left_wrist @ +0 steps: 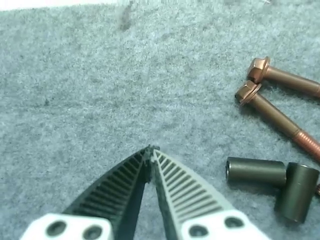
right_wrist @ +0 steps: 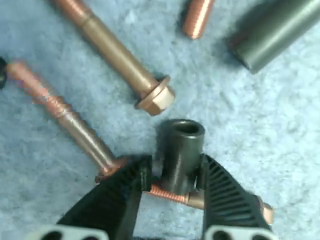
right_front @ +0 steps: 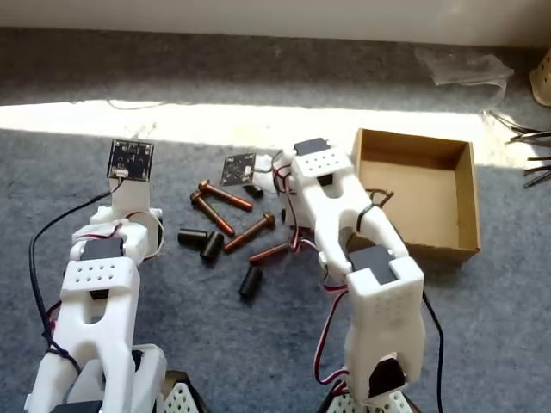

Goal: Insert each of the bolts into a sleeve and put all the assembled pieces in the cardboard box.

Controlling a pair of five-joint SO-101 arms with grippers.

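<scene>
Sleeve (right_wrist: 182, 142) stood between the open jaws of the right gripper (right_wrist: 174, 175), half hiding a bolt (right_wrist: 167, 193) beneath; left gripper (left_wrist: 151, 150) hung shut, empty, over the carpet (left_wrist: 100, 75).

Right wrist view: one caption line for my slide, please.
Right end effector straddles an upright sleeve over a bolt on carpet.

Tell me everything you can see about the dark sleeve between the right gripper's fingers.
The sleeve is a short dark grey tube, metal by its look, smooth-walled, with an open round bore. It stands ungripped between the right gripper's two ribbed black fingers, open end pointing out past their tips. A copper-coloured bolt crosses its hidden end; whether they touch is unclear.
</scene>
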